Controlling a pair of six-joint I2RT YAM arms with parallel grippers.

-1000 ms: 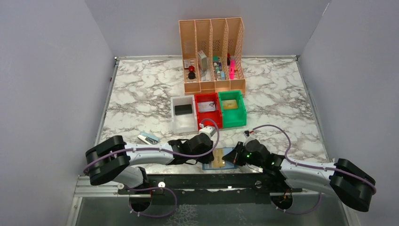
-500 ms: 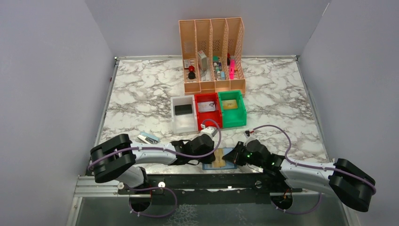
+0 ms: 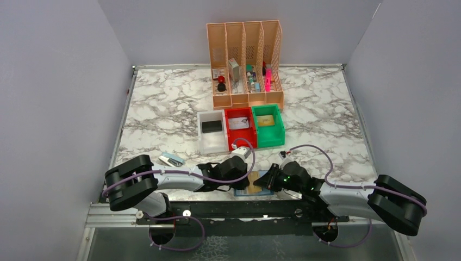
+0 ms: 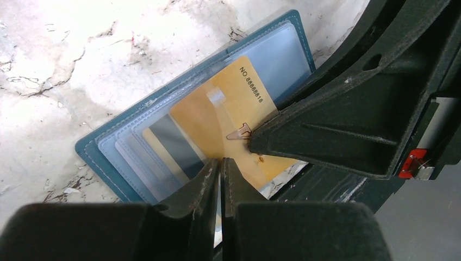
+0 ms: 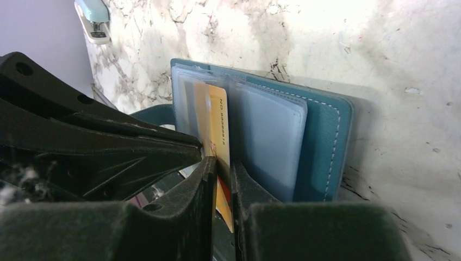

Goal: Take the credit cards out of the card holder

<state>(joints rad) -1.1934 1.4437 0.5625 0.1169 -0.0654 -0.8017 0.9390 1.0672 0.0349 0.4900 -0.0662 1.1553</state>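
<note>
While the gold card (image 4: 228, 117) sticks partway out of its clear pocket, your job is to finish the draw cleanly. The card holder (image 4: 89, 149) lies open on the marble desk (image 4: 65, 49), at the bottom centre of the top view, close to the near edge and between the two arms. In the left wrist view the silvery-grey card (image 4: 173, 142) sits tucked in a pocket to the lower left of the gold one.

Your right gripper (image 5: 222, 163) has its fingers a little apart, astride the gold card's free end. I cannot tell whether they pinch it or only straddle it. Your left gripper (image 4: 220, 163) is closed down to a thin slit, its tips at the gold card's lower edge near the bottom centre of the left wrist view, and I can make out nothing held between them.

Close the right fingers firmly on the card before you pull, with enough of the card between them that it cannot slip. Draw it along the pocket's length and flat to the holder; lifting would likely bow the card and jam it at the pocket mouth. Press the left tips on the holder itself, not on the gold card, or you pin what you mean to free. The holder looks light and may slide with the card, so go slowly. The grey card comes after.
</note>
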